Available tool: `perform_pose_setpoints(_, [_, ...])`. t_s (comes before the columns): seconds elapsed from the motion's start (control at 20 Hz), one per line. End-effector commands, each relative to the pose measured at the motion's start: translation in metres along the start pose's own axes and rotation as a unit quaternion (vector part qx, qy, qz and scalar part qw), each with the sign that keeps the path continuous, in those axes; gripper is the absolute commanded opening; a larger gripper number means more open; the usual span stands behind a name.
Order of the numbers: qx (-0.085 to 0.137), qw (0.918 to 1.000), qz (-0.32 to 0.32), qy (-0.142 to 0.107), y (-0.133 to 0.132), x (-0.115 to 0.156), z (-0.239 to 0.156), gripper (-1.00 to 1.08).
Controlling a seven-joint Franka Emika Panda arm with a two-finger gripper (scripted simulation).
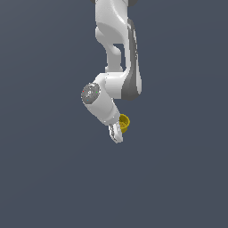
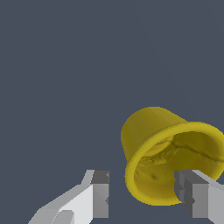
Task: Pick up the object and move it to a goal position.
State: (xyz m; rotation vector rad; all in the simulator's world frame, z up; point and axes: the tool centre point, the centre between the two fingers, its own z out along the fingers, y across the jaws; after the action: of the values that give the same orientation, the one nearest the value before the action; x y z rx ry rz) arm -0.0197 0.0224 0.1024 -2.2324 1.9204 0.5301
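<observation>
The yellow cup (image 2: 153, 127) lies tilted, its hollow opening turned toward the wrist camera. My gripper (image 2: 142, 197) is open, with its jaws wide apart around the cup's near rim. One finger (image 2: 194, 197) stands in front of the cup's opening. The other finger (image 2: 99, 192) stands apart from the cup's outer wall with a gap between. In the exterior view the cup (image 1: 124, 122) shows as a small yellow shape right beside my gripper (image 1: 116, 134), on the exterior view's right of it, partly hidden by the hand.
The white arm (image 1: 113, 53) comes down from the top of the exterior view, with its wrist (image 1: 95, 100) bent over the cup. The ground all around is a plain dark grey surface (image 1: 44, 178).
</observation>
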Motion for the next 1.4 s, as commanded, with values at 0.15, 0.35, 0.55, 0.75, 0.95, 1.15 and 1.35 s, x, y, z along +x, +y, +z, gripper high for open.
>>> perform_pose_setpoints(0.15, [0.000,0.9994,0.033,-0.010,-0.001,-0.003,0.003,0.28])
perform_pose_setpoints(0.35, [0.000,0.9991,0.040,-0.012,-0.001,-0.003,0.004,0.28])
perform_pose_setpoints(0.55, [0.000,0.9992,0.038,-0.012,-0.001,-0.003,0.008,0.28])
perform_pose_setpoints(0.75, [0.000,0.9992,0.039,-0.012,-0.001,-0.004,0.024,0.28])
perform_pose_setpoints(0.95, [0.000,0.9991,0.040,-0.012,0.000,-0.004,0.034,0.28])
perform_pose_setpoints(1.15, [0.000,0.9991,0.040,-0.012,0.000,-0.004,0.034,-1.00])
perform_pose_setpoints(1.35, [0.000,0.9991,0.040,-0.012,0.000,-0.004,0.034,-1.00])
